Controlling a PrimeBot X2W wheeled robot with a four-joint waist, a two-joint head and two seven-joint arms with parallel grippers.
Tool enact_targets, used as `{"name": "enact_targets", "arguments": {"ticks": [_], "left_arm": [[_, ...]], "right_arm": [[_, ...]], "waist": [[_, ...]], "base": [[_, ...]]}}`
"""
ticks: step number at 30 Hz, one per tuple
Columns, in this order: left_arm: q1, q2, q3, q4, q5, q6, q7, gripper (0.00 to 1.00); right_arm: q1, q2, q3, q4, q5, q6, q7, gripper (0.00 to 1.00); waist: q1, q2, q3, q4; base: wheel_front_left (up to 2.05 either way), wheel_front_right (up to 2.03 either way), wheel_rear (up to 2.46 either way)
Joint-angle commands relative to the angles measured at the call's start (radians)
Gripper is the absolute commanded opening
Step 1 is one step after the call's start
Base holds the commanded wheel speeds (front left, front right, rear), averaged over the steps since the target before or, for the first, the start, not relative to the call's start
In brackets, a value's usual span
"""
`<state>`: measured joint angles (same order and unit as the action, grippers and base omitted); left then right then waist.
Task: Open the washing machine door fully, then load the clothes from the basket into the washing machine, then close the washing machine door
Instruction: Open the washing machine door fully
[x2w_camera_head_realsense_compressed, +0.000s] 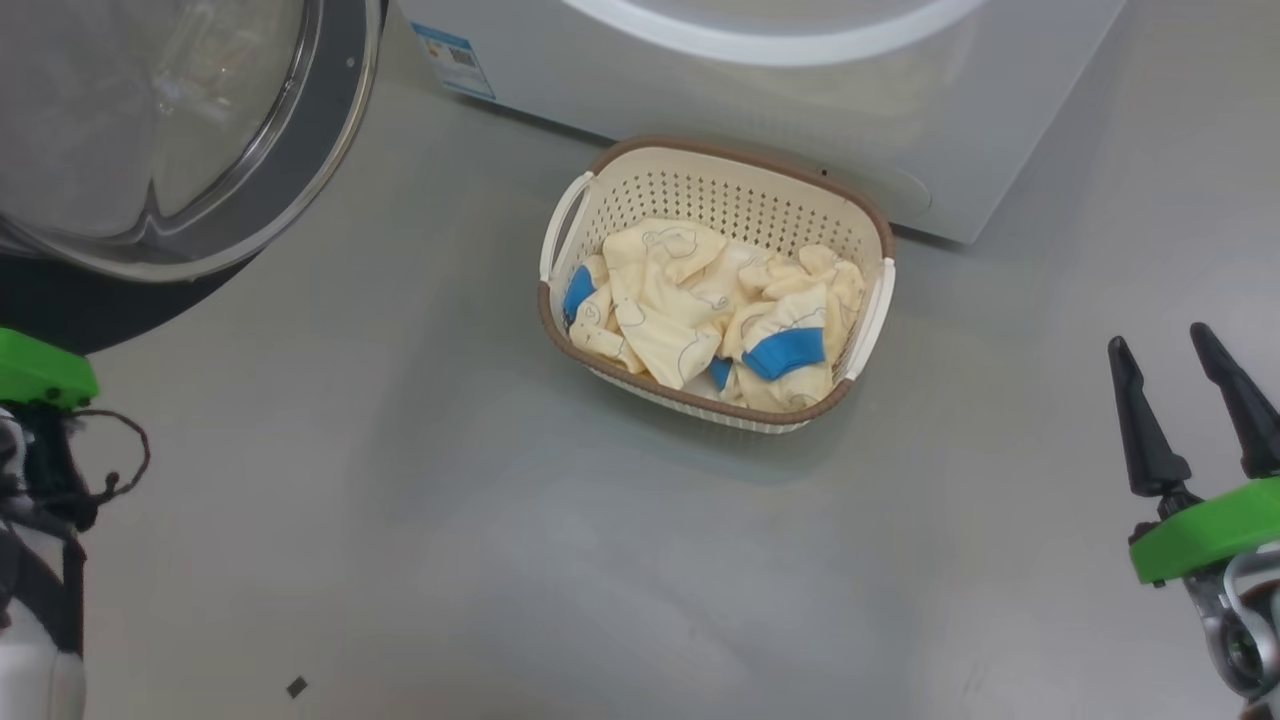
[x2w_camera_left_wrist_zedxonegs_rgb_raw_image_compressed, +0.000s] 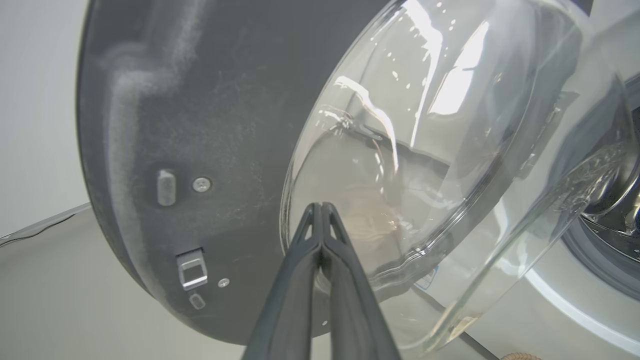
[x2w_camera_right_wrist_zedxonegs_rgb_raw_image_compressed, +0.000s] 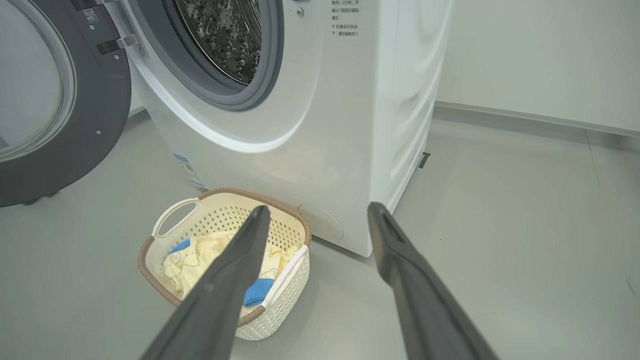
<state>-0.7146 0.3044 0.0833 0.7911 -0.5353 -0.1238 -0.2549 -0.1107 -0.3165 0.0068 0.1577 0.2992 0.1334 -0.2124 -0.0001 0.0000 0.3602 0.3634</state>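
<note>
The washing machine door (x2w_camera_head_realsense_compressed: 335, 130) is swung open at the upper left, its glass bowl (x2w_camera_left_wrist_zedxonegs_rgb_raw_image_compressed: 425, 150) bulging from the grey inner face (x2w_camera_left_wrist_zedxonegs_rgb_raw_image_compressed: 200, 125). My left gripper (x2w_camera_left_wrist_zedxonegs_rgb_raw_image_compressed: 320, 206) is shut with nothing in it, its tips close to the bowl's edge; I cannot tell if they touch. The washing machine (x2w_camera_right_wrist_zedxonegs_rgb_raw_image_compressed: 325, 125) shows its steel drum (x2w_camera_right_wrist_zedxonegs_rgb_raw_image_compressed: 225, 35) uncovered. In front of it stands the basket (x2w_camera_head_realsense_compressed: 700, 147) holding the cream clothes (x2w_camera_head_realsense_compressed: 680, 300) with blue cuffs. My right gripper (x2w_camera_head_realsense_compressed: 1158, 340) hangs open to the basket's right, above the floor, empty.
The grey floor (x2w_camera_head_realsense_compressed: 400, 520) spreads out around the basket. A small blue label (x2w_camera_head_realsense_compressed: 455, 60) marks the machine's lower corner. My left arm's green wrist piece (x2w_camera_head_realsense_compressed: 40, 368) sits below the door. A pale wall (x2w_camera_right_wrist_zedxonegs_rgb_raw_image_compressed: 540, 55) runs behind the machine's right side.
</note>
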Motion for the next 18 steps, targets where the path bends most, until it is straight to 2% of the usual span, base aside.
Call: {"name": "enact_targets", "arguments": {"ticks": [1,12,18], "left_arm": [[0.008,0.050,0.017,-0.043,0.013,-0.004,-0.007,0.00],[0.172,0.008,-0.045,-0.178,0.053,-0.006,-0.007,0.00],[0.275,-0.027,-0.071,-0.265,0.056,-0.004,-0.007,0.00]], "right_arm": [[-0.012,-0.007,0.018,-0.015,0.008,-0.003,-0.018,1.00],[0.006,0.067,0.018,0.068,0.017,-0.003,-0.047,1.00],[0.023,0.108,0.002,0.070,0.014,-0.003,-0.049,1.00]], "waist": [[0.0001,0.0000,-0.038,-0.021],[0.0001,0.0000,-0.187,-0.098],[0.0001,0.0000,-0.253,-0.159]], "base": [[0.00,0.00,0.00],[0.00,0.00,0.00],[0.00,0.00,0.00]]}}
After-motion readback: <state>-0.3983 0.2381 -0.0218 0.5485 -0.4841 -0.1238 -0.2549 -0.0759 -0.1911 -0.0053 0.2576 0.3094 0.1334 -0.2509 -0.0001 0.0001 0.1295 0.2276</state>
